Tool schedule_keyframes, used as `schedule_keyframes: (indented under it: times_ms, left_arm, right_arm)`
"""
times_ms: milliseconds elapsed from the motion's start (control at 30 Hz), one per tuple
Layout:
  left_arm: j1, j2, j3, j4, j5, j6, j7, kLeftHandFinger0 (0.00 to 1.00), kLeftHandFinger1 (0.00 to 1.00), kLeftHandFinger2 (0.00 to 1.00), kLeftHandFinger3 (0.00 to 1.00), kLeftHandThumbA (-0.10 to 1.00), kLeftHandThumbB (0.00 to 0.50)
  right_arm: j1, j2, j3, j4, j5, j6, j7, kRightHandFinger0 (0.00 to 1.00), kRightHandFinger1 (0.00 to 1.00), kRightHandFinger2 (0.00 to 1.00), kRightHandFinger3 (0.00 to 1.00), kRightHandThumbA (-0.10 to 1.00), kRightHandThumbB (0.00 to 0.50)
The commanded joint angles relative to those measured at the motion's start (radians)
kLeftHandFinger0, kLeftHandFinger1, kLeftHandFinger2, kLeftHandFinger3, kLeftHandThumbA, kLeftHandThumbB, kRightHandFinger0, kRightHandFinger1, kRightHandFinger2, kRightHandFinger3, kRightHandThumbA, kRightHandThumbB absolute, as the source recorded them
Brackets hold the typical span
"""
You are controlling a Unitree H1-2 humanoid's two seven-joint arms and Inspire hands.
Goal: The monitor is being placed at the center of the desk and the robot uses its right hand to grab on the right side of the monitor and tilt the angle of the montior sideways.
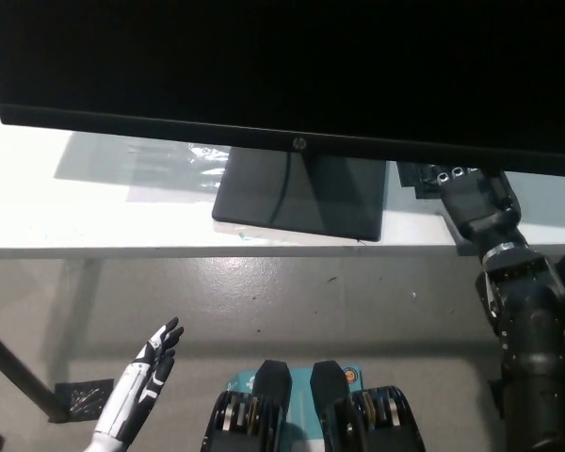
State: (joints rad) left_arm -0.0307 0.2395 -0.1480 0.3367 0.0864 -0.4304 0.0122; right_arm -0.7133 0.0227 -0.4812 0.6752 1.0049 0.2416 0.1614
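Bright overhead light is washing out the white worktop (38, 202) at left, while the monitor (292, 66) is showing pure black and casting a soft grey shadow beneath.

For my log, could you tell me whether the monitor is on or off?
Off, it seems: the monitor screen is uniformly black, with no image or glow.

Office or lab: monitor (292, 66) on white desk (94, 202), concrete floor (292, 301).
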Motion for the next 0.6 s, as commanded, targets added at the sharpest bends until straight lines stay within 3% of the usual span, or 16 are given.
schedule_keyframes:
  times_ms: [0, 233, 300, 567]
  left_arm:
    - [-0.008, 0.017, 0.003, -0.026, -0.008, -0.04, 0.006, 1.0, 1.0, 1.0, 1.0, 1.0, 0.353]
    - [-0.004, 0.014, 0.005, -0.027, -0.012, -0.04, 0.004, 1.0, 1.0, 1.0, 1.0, 1.0, 0.373]
    - [-0.011, 0.016, 0.0, -0.027, -0.001, -0.04, 0.018, 1.0, 1.0, 1.0, 1.0, 1.0, 0.351]
    - [-0.009, 0.012, 0.008, -0.029, -0.02, -0.04, -0.002, 1.0, 1.0, 1.0, 1.0, 1.0, 0.361]
  right_arm:
    - [-0.038, -0.002, 0.004, -0.07, -0.008, -0.014, 0.074, 1.0, 1.0, 1.0, 1.0, 1.0, 0.41]
    - [0.022, 0.012, 0.019, -0.141, -0.012, 0.015, 0.072, 1.0, 1.0, 1.0, 1.0, 1.0, 0.414]
    - [0.096, 0.032, 0.046, -0.195, -0.011, 0.048, 0.091, 1.0, 1.0, 1.0, 1.0, 1.0, 0.421]
    - [0.194, 0.044, 0.108, -0.274, -0.037, 0.035, 0.13, 1.0, 1.0, 1.0, 1.0, 1.0, 0.436]
